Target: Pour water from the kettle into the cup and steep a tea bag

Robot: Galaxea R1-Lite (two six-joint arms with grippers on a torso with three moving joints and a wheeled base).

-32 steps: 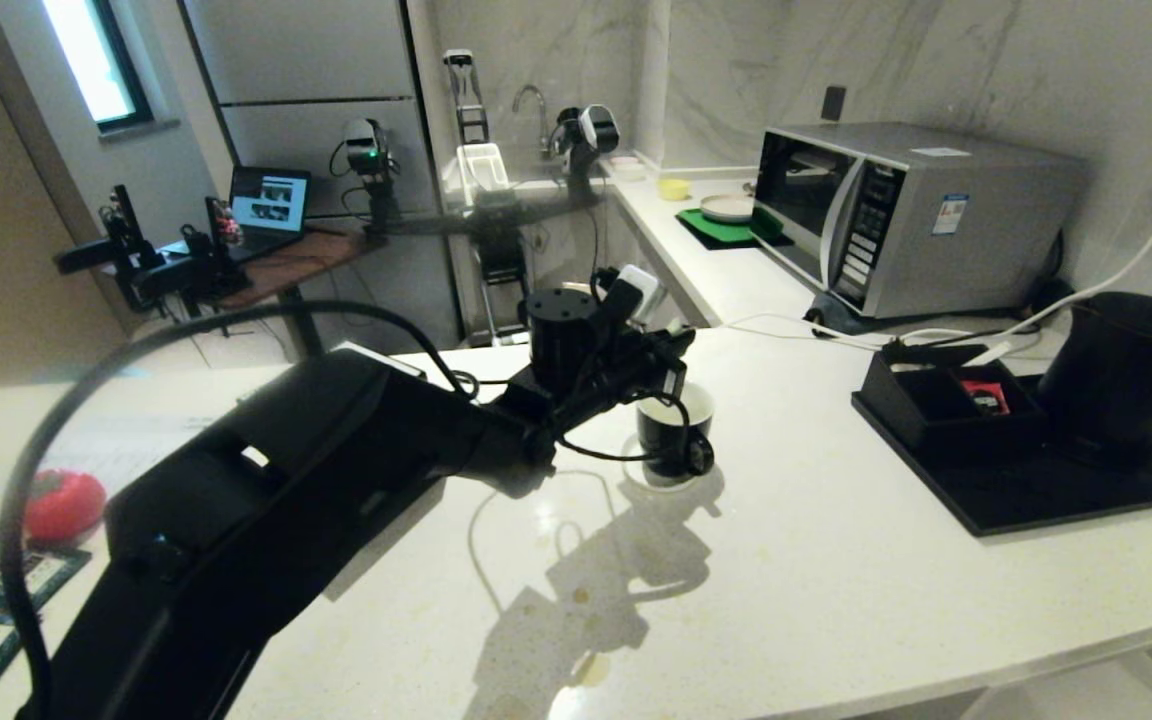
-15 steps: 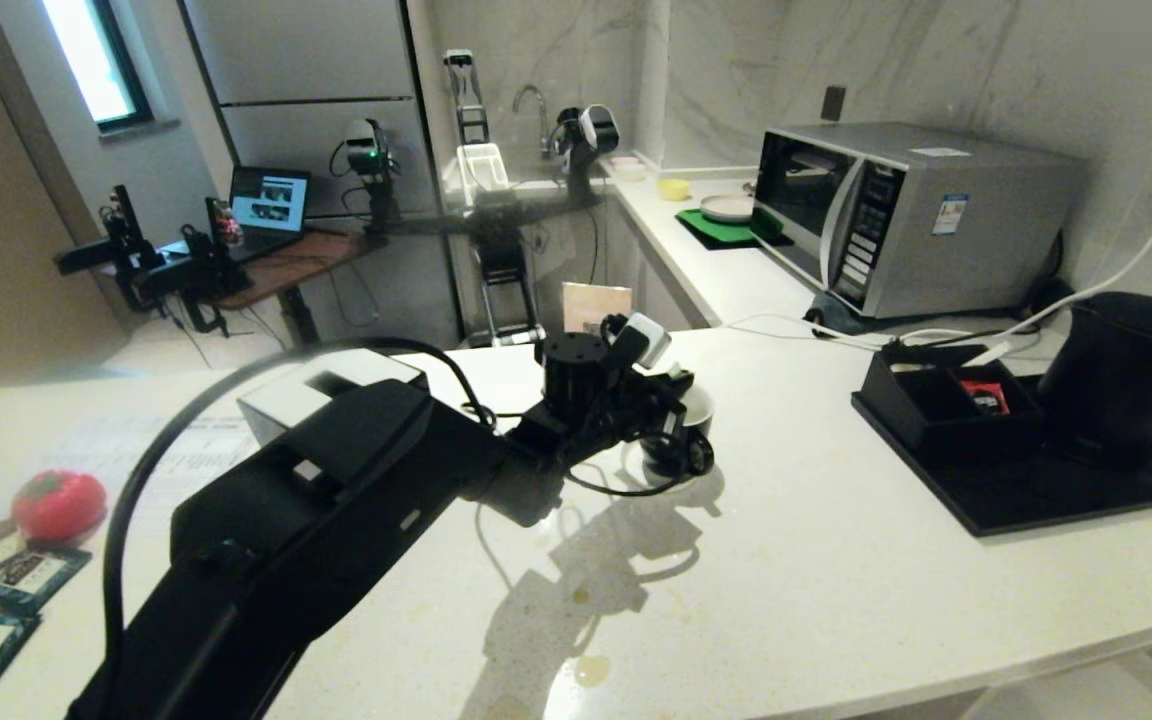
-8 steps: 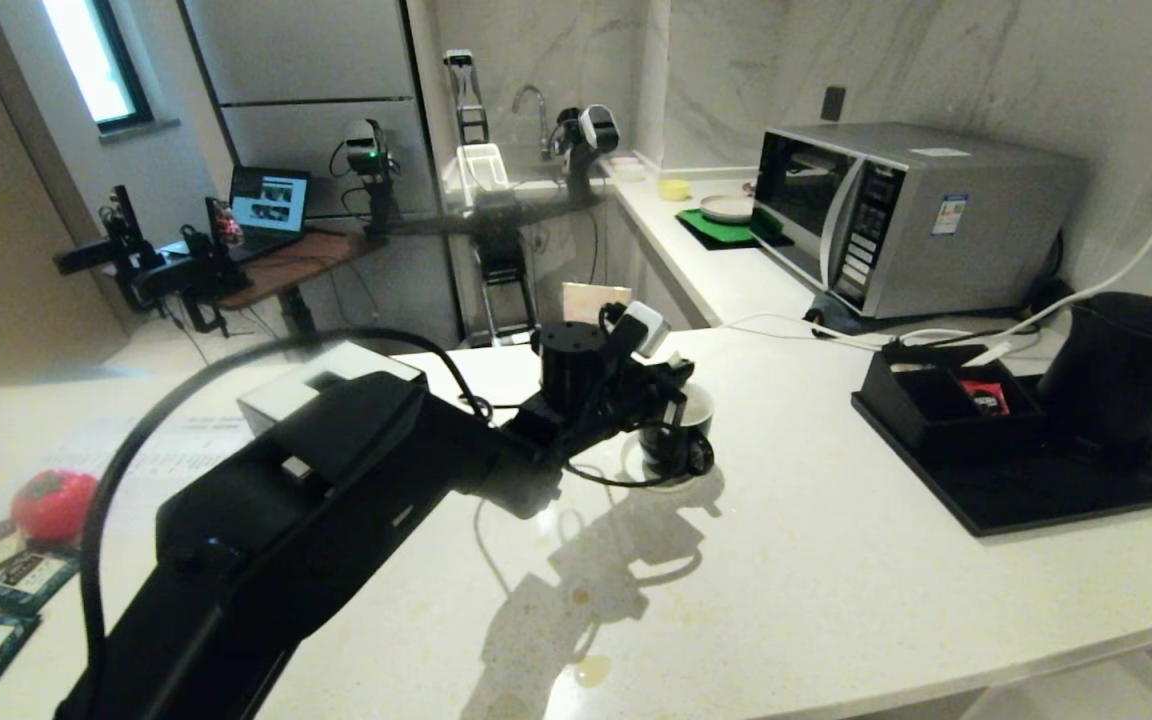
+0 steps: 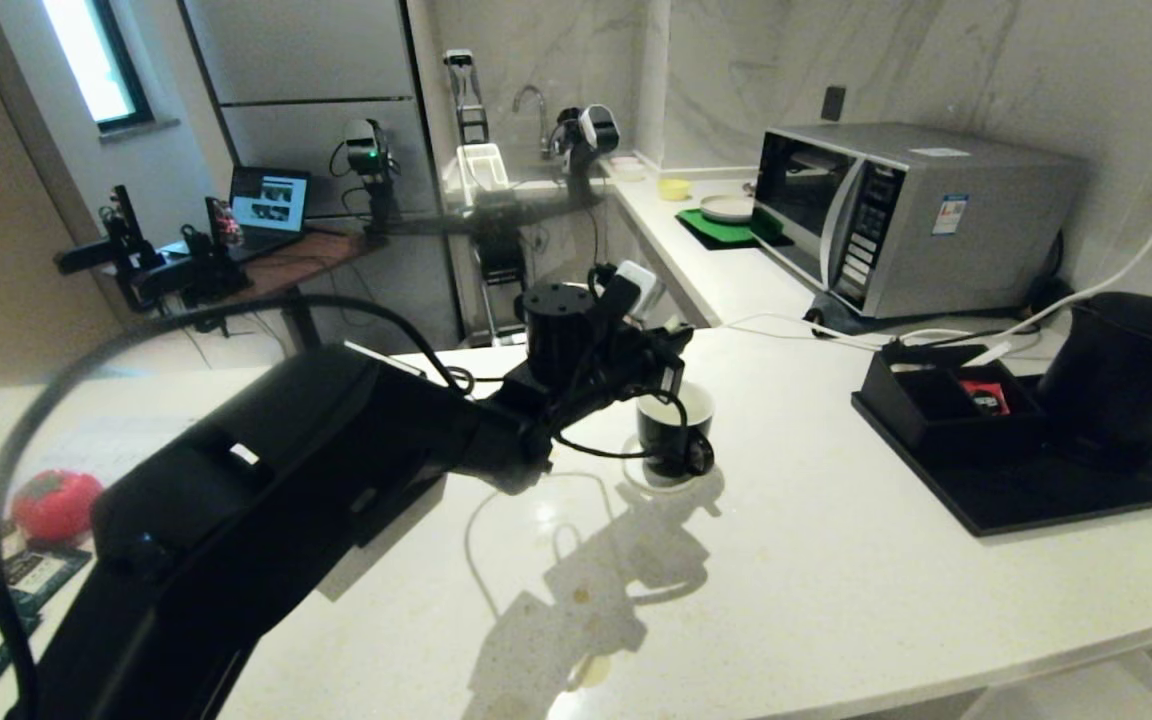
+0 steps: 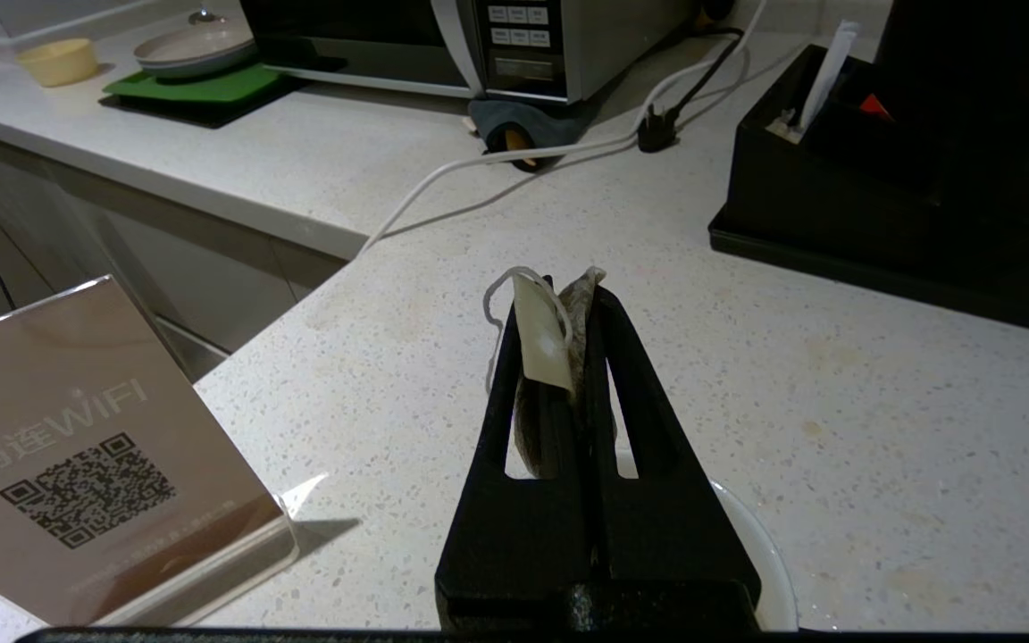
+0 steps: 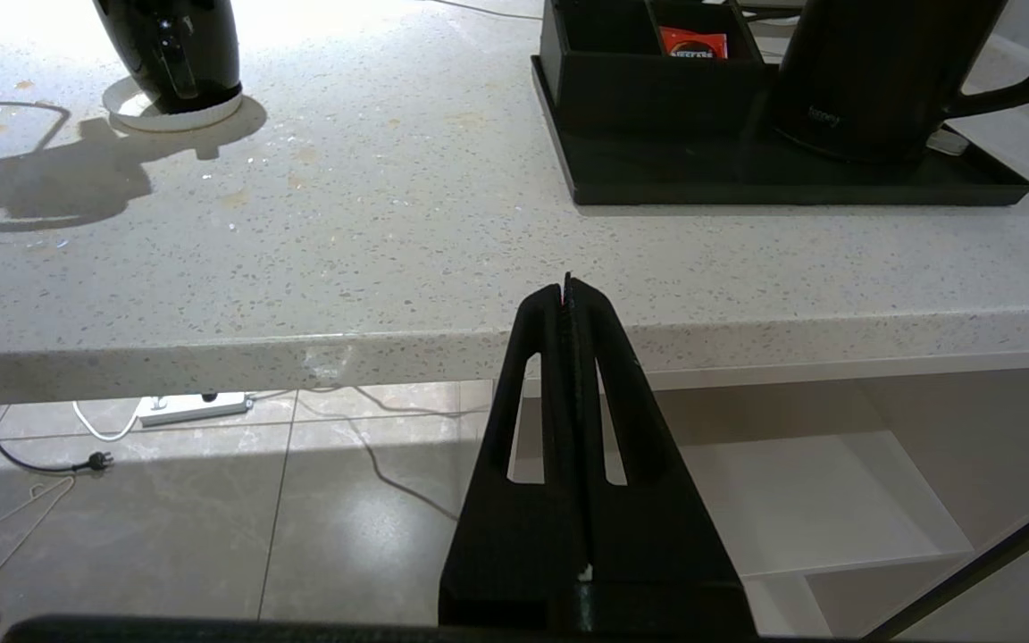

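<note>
- Two grippers: left gripper [image 5: 568, 308] clamped on the tea bag [image 5: 559, 357], above the cup [image 4: 674, 432] on the counter [image 4: 786, 560].
- Right gripper [image 6: 568, 295] clenched, empty, parked off the counter edge.
- Kettle [image 4: 1126, 375] sat on its tray [image 4: 1066, 495], well apart.
- Best lower the bag straight down, centred over the cup.

The black cup [image 4: 675, 436], white inside, stands upright on the counter; the kettle [image 4: 1122, 378] at its three o'clock, the tea bag [image 5: 559, 357] above it.
</note>
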